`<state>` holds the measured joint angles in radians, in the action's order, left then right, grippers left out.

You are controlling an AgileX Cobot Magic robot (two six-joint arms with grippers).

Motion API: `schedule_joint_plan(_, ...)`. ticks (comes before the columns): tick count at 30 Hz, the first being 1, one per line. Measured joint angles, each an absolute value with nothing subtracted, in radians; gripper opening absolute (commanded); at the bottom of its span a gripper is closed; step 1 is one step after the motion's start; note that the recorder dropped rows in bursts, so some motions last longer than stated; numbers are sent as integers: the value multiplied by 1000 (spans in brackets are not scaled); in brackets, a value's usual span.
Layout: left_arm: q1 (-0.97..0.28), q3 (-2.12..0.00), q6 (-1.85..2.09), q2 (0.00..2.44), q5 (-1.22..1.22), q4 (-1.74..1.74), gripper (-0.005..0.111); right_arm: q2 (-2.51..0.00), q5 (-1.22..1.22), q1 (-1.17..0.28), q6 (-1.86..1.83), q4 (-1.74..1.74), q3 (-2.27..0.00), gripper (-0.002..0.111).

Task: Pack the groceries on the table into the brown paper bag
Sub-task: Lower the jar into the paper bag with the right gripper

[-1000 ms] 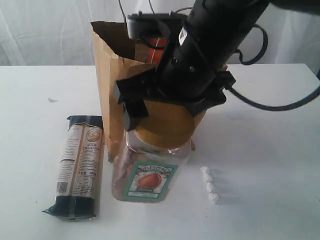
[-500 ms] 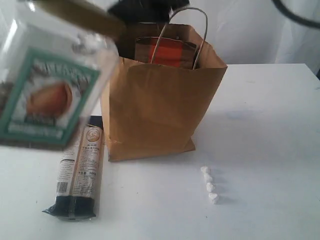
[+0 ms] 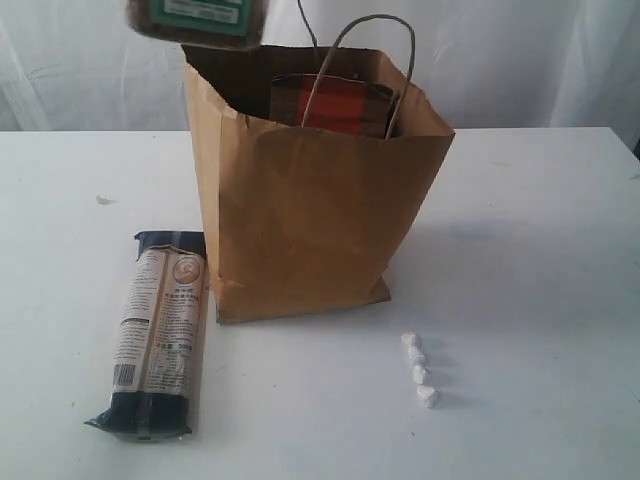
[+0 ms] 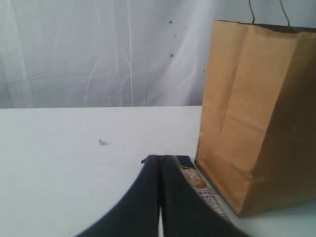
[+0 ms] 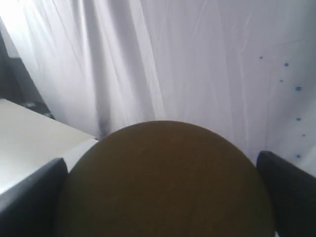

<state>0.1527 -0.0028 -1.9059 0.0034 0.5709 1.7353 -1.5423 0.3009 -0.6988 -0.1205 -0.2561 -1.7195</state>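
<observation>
The brown paper bag [image 3: 310, 200] stands open on the table [image 3: 540, 250], with an orange-labelled pouch [image 3: 340, 100] showing inside it. The long dark-blue and beige packet [image 3: 160, 330] lies flat to the left of the bag. The nut jar [image 3: 200, 18] hangs high above the bag's back left corner, only its lower part in the exterior view. Its tan lid [image 5: 165, 182] fills the space between the fingers of my right gripper [image 5: 160, 195], which is shut on it. My left gripper [image 4: 159, 168] is shut on nothing, held level short of the packet [image 4: 200, 185] beside the bag [image 4: 261, 113].
A short row of small white crumbs [image 3: 420, 370] lies on the table in front of the bag's right side. A tiny scrap [image 3: 103, 199] sits at the far left. White curtains hang behind the table.
The nut jar has been lifted off the table in front of the bag, swung up to the left, and now hangs at the top edge. The right arm has left the exterior view.
</observation>
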Motion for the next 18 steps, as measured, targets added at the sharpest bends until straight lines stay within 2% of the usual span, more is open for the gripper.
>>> schedule_joint_plan(9,153,-3,-1906,3,571,1735,0,-1620,301,-692,-123,32,-1720,0)
schedule_joint_plan(18,153,-3,-1906,3,571,1735,0,-1718,291,-692,-125,91,-1720,0)
